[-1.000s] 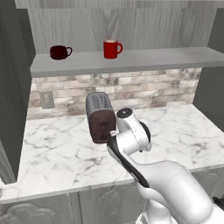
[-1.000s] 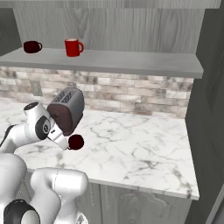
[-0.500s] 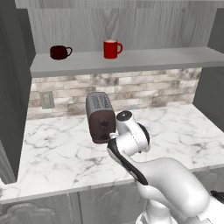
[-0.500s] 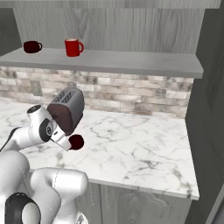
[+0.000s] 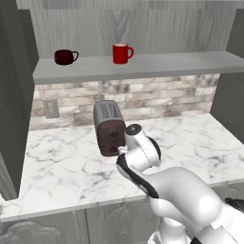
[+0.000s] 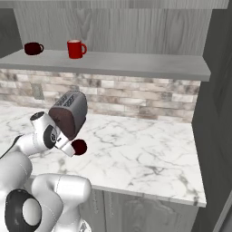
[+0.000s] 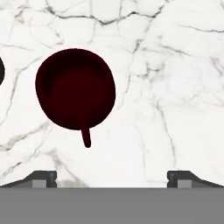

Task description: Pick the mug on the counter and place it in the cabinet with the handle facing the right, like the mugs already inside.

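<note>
Two wide-open fingertips of the gripper [image 7: 112, 177] are now hovering over the maroon mug [image 7: 75, 89], nearer than before, preparing the grasp.

A: Where do the base views sit?
B: Behind the arm, left and right, both facing forward and down at the counter [image 5: 62, 162], toaster [image 6: 69, 113] and cabinet [image 5: 143, 64].
A: The hand view?
B: Straight down, close over the mug [image 7: 75, 89].
</note>
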Tool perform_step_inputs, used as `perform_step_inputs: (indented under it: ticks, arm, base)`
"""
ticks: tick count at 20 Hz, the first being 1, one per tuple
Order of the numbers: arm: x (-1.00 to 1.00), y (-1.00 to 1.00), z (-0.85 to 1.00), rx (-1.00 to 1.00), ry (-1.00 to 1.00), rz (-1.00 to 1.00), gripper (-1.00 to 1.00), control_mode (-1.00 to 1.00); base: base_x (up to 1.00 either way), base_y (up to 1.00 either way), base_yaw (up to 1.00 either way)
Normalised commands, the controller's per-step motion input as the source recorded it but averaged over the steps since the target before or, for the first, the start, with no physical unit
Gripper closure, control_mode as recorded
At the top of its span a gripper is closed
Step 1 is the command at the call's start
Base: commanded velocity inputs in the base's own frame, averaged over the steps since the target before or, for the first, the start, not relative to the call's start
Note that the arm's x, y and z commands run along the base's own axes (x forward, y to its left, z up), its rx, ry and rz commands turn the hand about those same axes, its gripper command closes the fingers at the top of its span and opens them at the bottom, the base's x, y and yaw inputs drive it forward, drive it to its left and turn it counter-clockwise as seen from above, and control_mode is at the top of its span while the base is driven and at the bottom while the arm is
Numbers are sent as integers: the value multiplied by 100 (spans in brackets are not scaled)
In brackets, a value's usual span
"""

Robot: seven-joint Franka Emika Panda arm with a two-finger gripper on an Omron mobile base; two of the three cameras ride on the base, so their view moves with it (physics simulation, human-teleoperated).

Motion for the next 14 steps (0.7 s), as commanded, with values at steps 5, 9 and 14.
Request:
perform_step_inputs:
  ticks: [5,9,14]
  arm:
    - [18,4,-6,-2,-2,0,-100,-100]
    - [18,0,-6,-1,-1,0,-100,-100]
    - [13,0,-12,0,0,0,-100,-100]
  base:
    - [0,0,0]
    - [0,0,0]
    - [0,0,0]
